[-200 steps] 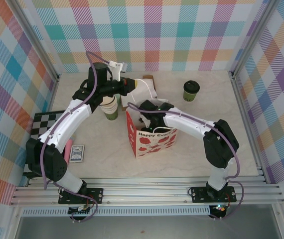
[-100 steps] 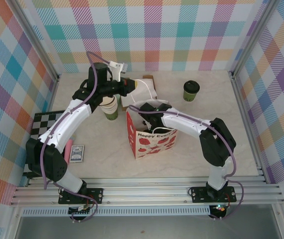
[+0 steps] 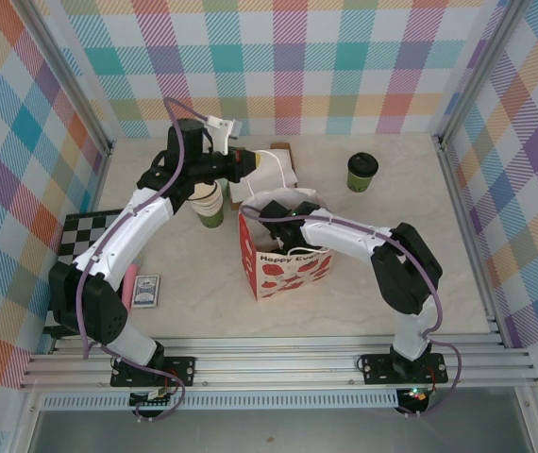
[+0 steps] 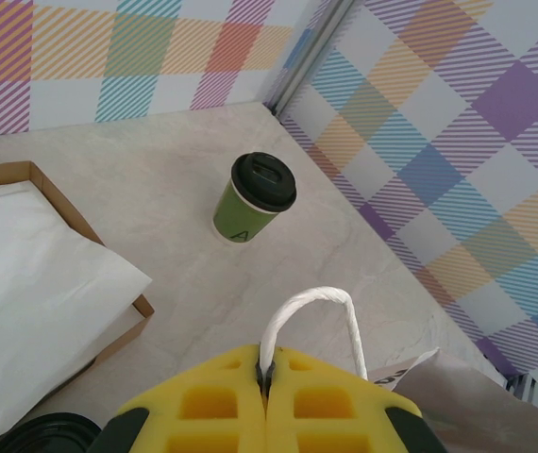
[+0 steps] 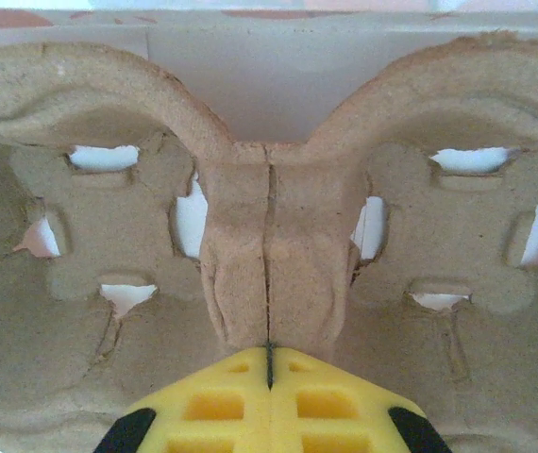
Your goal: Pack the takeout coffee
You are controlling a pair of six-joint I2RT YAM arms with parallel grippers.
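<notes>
The takeout coffee [image 3: 362, 172], a green cup with a black lid, stands upright on the far right of the table and is also in the left wrist view [image 4: 255, 198]. Neither gripper touches it. My left gripper [image 4: 267, 363] is shut on the white cord handle [image 4: 311, 302] of the red-and-white paper bag [image 3: 283, 255], holding it up at the bag's far side [image 3: 243, 165]. My right arm [image 3: 344, 231] reaches down into the bag. Inside, my right gripper [image 5: 269, 347] is shut on the middle ridge of a brown pulp cup carrier [image 5: 90, 236].
A stack of lidless cups [image 3: 210, 203] stands left of the bag. A brown box of white napkins [image 3: 277, 170] lies behind it. A checkerboard [image 3: 85, 231], a pink item [image 3: 129, 283] and a card deck [image 3: 146, 291] lie at the left. Plaid walls enclose the table.
My right arm has shifted left over the bag, with its elbow drawn in. The left arm and the coffee have not moved.
</notes>
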